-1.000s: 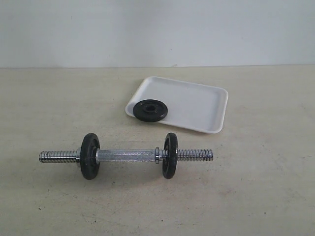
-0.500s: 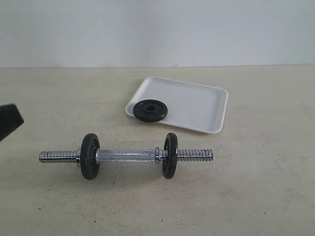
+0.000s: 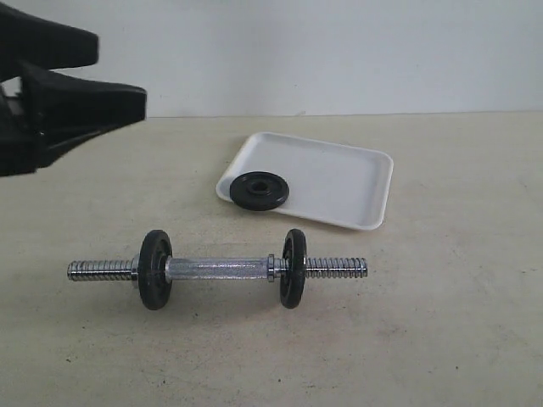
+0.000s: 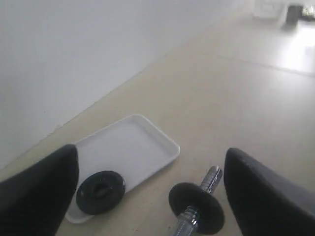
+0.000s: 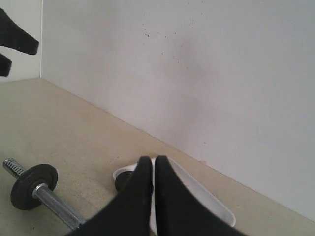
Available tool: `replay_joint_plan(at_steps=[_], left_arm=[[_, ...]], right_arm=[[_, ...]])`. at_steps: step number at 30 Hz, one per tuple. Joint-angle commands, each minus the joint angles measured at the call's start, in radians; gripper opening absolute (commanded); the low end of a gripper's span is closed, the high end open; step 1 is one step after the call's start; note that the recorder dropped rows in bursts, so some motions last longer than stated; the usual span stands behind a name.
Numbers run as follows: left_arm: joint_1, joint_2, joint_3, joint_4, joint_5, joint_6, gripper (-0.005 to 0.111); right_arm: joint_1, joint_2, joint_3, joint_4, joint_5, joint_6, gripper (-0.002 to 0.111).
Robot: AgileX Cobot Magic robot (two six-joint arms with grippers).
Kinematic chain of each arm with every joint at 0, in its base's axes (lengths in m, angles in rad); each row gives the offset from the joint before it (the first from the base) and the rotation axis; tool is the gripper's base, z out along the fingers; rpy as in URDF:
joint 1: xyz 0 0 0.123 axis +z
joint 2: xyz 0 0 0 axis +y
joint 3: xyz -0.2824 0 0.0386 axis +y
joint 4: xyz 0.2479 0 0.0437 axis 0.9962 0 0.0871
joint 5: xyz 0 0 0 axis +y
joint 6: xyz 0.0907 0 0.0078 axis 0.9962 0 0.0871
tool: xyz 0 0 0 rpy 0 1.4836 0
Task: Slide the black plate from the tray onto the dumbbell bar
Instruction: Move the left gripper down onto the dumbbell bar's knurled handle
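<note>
Glossy black plate [image 3: 259,190] flat in the white tray [image 3: 339,178], at the corner nearest the dumbbell bar [image 3: 219,270], untouched. Bar lying across the tabletop [image 3: 458,297] near the tray but apart from it, one dark disc upright on each side of the knurled middle, threaded ends bare. Left end effector [image 3: 121,76] released, fingers spread wide, high at the left edge of the exterior view, well apart from plate and bar. Right end effector [image 5: 153,160] clenched, fingers pressed together, empty.
</note>
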Motion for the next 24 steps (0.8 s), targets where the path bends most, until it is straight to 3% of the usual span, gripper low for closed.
replay_joint_plan(at_steps=[1,6,10,16,24], left_arm=[[-0.193,0.137,-0.102,0.270,-0.098,0.053,0.075],[-0.363,0.314,-0.135,0.453,-0.290,-0.048,0.075],[-0.428,0.478,-0.160,0.593,-0.412,-0.187,0.075],[-0.443,0.671,-0.244,0.750,-0.417,-0.440,0.075],[-0.445,0.776,-0.284,0.924,-0.358,-0.474,0.075]], right_arm=[[0.003,0.002,-0.007,-0.004,-0.004,-0.018,0.000],[0.003,0.002,-0.007,-0.004,0.031,-0.046,0.000],[0.003,0.002,-0.007,-0.006,0.086,-0.065,0.000],[0.003,0.002,-0.007,-0.006,0.121,-0.093,0.000],[0.003,0.002,-0.007,-0.008,0.143,-0.093,0.000]])
